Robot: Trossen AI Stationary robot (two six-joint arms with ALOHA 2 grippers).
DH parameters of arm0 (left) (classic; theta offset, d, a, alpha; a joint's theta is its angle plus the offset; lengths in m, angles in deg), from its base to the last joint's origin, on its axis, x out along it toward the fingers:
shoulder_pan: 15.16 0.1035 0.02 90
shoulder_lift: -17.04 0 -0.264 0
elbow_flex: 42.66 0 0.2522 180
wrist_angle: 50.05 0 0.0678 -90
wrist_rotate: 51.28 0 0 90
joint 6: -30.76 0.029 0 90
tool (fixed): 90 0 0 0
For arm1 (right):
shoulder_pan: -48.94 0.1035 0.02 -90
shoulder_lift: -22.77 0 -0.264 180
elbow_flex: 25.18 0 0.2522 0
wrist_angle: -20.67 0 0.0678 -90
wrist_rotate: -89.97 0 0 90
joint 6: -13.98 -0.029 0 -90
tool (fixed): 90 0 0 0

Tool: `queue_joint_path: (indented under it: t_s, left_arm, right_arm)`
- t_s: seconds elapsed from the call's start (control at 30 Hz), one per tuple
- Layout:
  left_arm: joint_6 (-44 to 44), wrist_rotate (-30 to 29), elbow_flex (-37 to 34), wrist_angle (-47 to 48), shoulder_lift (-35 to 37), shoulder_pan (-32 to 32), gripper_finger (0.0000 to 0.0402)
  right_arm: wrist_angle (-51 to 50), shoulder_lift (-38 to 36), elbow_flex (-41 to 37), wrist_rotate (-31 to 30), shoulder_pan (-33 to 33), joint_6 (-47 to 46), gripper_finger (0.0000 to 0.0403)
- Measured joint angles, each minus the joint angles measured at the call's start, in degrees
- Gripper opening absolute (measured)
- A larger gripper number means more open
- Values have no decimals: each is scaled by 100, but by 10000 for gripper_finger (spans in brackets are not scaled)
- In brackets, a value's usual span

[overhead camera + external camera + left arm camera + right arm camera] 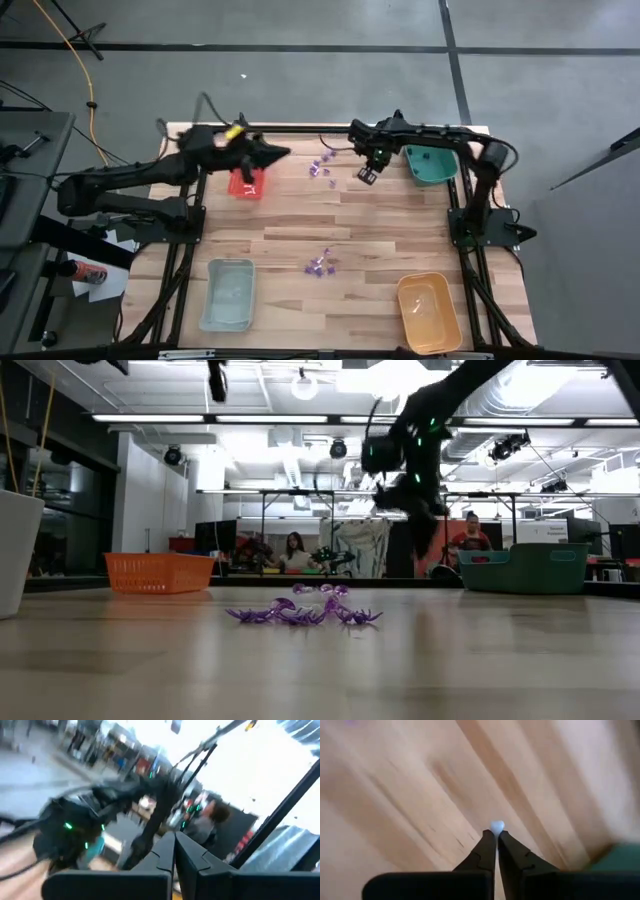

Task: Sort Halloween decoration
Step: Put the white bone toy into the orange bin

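Note:
The Halloween decoration lies as small purple pieces in two clusters on the wooden table, one at the far middle and one nearer the front; the low view shows that one. My right gripper points down between the far cluster and the green tray, shut on a tiny whitish piece. My left gripper hangs shut and roughly level above the red tray; nothing shows between its fingers. My right gripper pinches the tiny whitish piece between its two fingertips, coming from above and pointing down. Only a small rounded bit of the piece shows past the tips. It is lifted clear of the table.
A pale blue tray stands at the front left and an orange tray at the front right. Bare wood lies between the two purple clusters. People show in the room beyond the table in the low view.

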State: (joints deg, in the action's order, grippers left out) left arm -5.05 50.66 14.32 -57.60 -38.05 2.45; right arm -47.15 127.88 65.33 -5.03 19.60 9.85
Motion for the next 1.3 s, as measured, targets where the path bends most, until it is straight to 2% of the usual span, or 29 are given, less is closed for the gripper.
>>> queue_joint_path:
  t_s: [0.13,0.27,0.47,0.6,0.73,0.9,1.3]
  left_arm:
    - [142,-69,2,-398,405,87,0]
    - [432,-89,2,-761,599,87,0]
    - [495,-249,2,-847,611,87,0]
    - [496,-324,4,-819,496,85,0]
    - [495,-351,4,-829,392,85,0]
    - [456,-353,4,-829,271,83,0]
    - [148,-370,4,-866,280,76,0]
  right_arm:
    - [1155,-468,4,661,212,-260,2]
    - [2714,-555,11,1138,530,-905,1]
    - [5103,-145,15,1234,1220,-1740,1]
    - [6258,224,15,1236,1579,-2145,0]
    - [6330,599,218,1172,1757,-2265,0]
    - [6310,1120,851,1170,1856,-2262,0]
    - [5934,2833,3294,1255,1848,-2289,1]
